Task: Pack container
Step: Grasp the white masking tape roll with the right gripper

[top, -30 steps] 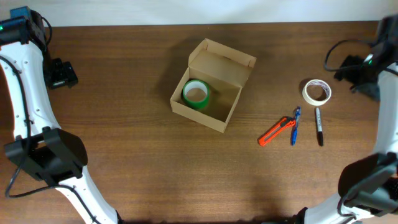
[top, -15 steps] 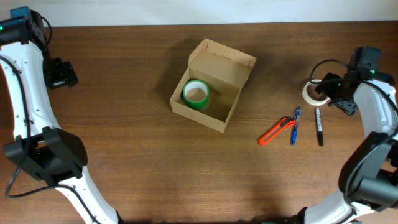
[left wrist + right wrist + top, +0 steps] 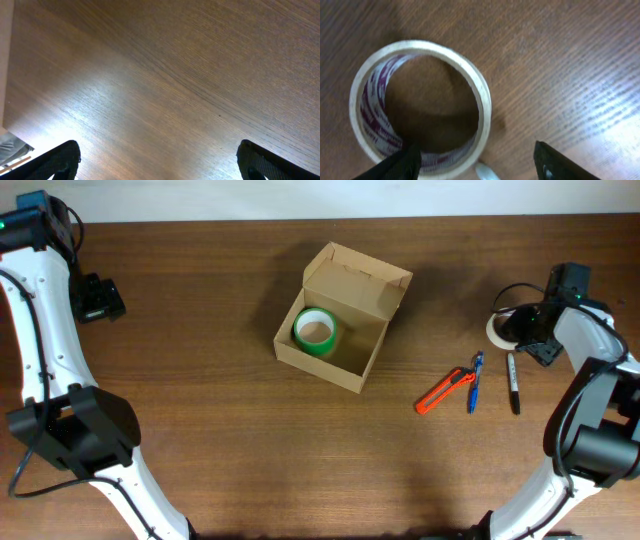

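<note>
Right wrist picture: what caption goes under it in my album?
Right gripper, jaws open, poised over a white tape roll on the wooden table.

We take this for a robotics lab or test station rather than a home. Two white machines with black joints, the left arm [image 3: 35, 350] and the right arm [image 3: 592, 375], stand at a dark wood-grain bench [image 3: 200, 390], and a pale wall [image 3: 300, 198] runs along its far edge. On the bench lies packing and desk stuff: a cardboard box [image 3: 365, 295] with a green tape [image 3: 316, 330] in it, a white tape [image 3: 484, 102], an orange cutter [image 3: 445, 391], a blue pen [image 3: 475, 383] and a black marker [image 3: 513, 384].
</note>
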{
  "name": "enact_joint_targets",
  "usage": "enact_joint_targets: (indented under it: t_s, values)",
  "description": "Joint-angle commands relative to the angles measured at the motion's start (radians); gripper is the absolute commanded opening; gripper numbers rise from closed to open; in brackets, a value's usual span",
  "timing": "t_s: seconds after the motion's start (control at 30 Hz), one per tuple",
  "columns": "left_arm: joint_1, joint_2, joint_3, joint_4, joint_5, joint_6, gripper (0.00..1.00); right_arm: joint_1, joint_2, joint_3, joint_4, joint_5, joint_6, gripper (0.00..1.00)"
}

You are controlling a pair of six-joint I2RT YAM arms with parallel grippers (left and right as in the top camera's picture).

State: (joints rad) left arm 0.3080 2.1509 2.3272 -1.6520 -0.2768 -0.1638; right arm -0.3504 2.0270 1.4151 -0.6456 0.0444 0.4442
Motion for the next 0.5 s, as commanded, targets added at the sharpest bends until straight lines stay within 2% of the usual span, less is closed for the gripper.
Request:
enact_joint_targets:
  t_s: [0.0,0.13,0.3,0.37,0.43,0.47]
  values:
    - [0.005,-0.001,-0.004,0.002,0.003,0.009,1.0,-0.021,0.024,-0.005,0.012,0.024,0.029,0.67]
    - [0.005,-0.001,-0.004,0.002,0.003,0.009,1.0,-0.035,0.049,-0.005,0.015,0.024,0.036,0.59]
    - [0.005,-0.001,-0.004,0.002,0.003,0.009,1.0,-0.038,0.07,-0.005,0.023,0.024,0.037,0.57]
    - [0.005,-0.001,-0.004,0.002,0.003,0.009,1.0,-0.038,0.075,-0.005,0.024,0.023,0.044,0.52]
    - [0.005,-0.001,-0.004,0.002,0.003,0.009,1.0,-0.038,0.079,-0.005,0.026,0.023,0.045,0.44]
    - [0.005,-0.001,-0.004,0.002,0.003,0.009,1.0,-0.038,0.08,-0.005,0.026,0.023,0.047,0.36]
